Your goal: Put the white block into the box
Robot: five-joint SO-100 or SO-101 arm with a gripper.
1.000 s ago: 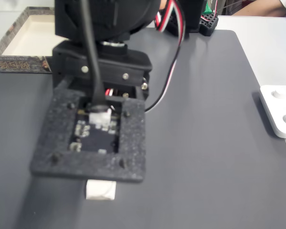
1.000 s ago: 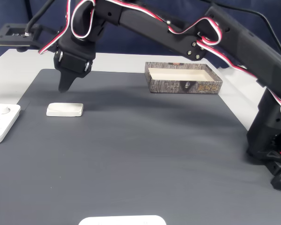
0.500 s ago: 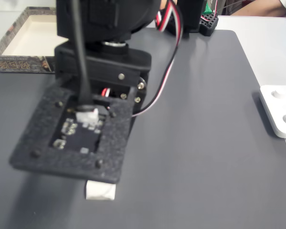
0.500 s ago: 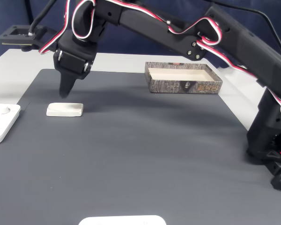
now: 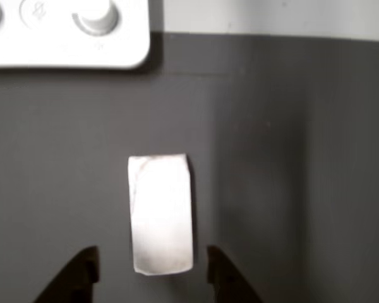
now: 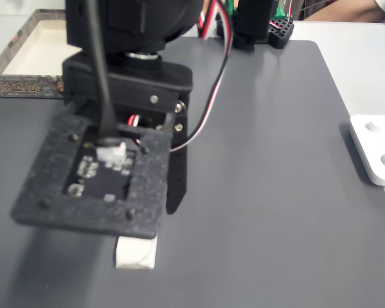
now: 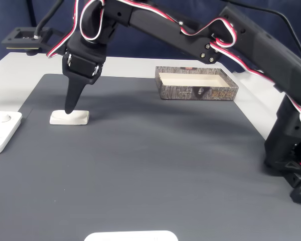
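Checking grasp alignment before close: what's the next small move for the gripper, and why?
Probably lower a touch more, then close. In the other view the open gripper straddles the near end of the white block, a fingertip on each side. In a fixed view the fingers look to reach the block on the grey mat; contact can't be told.

Gripper (image 7: 69,111) opened above white block (image 7: 69,117), fingers now straddling it.
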